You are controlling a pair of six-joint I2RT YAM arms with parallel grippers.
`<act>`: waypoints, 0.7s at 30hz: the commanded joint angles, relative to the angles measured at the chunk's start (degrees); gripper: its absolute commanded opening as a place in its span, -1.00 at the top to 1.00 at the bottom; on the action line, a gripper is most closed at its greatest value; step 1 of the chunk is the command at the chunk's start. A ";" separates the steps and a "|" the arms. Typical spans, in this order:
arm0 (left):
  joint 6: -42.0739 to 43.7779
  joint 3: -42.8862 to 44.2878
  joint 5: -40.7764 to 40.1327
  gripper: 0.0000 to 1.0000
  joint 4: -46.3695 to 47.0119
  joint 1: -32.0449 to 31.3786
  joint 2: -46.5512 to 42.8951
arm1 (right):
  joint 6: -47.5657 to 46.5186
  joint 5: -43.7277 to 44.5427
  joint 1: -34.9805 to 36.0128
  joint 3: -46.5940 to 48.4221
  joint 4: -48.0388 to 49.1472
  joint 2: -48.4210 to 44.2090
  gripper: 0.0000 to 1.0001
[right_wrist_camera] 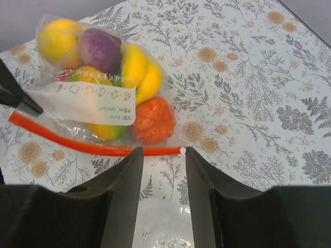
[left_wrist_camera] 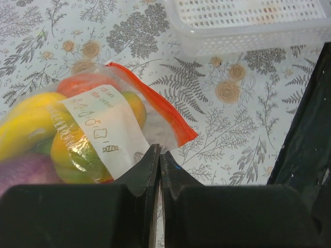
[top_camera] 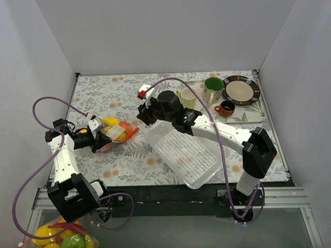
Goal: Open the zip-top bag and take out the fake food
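Observation:
The clear zip-top bag [top_camera: 116, 131] lies on the floral table at the left, its red zip strip [right_wrist_camera: 88, 146] closed. It also shows in the left wrist view [left_wrist_camera: 98, 129]. The fake food [right_wrist_camera: 152, 120] is inside: yellow, purple, orange and green pieces. My left gripper [left_wrist_camera: 159, 151] is shut on the bag's clear edge just by the strip's end; in the top view it [top_camera: 98, 136] is at the bag's left. My right gripper [right_wrist_camera: 161, 150] is open, its fingers astride the right end of the strip, just above it; in the top view it [top_camera: 145, 114] is right of the bag.
A white perforated basket [top_camera: 182, 151] lies tilted under the right arm, close to the bag's right. A tray [top_camera: 258, 117] at the back right holds cups and a plate. A second bag of fruit [top_camera: 62, 238] lies off the table at the bottom left.

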 commanded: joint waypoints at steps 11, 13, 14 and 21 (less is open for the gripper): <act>2.76 1.47 -3.20 1.00 -5.83 -1.93 -2.06 | 8.28 -5.57 3.55 -4.05 4.93 3.76 0.21; 2.67 1.47 -3.29 1.00 -5.83 -2.01 -1.88 | 9.68 -5.75 4.60 -6.07 7.65 3.40 0.22; 2.50 1.64 -3.47 1.00 -5.83 -1.93 -1.80 | 9.78 -5.58 4.96 -7.03 8.18 3.57 0.23; 0.83 2.00 -4.17 1.00 -5.83 -2.01 -3.37 | 12.15 -4.17 6.10 -4.76 9.32 8.58 0.25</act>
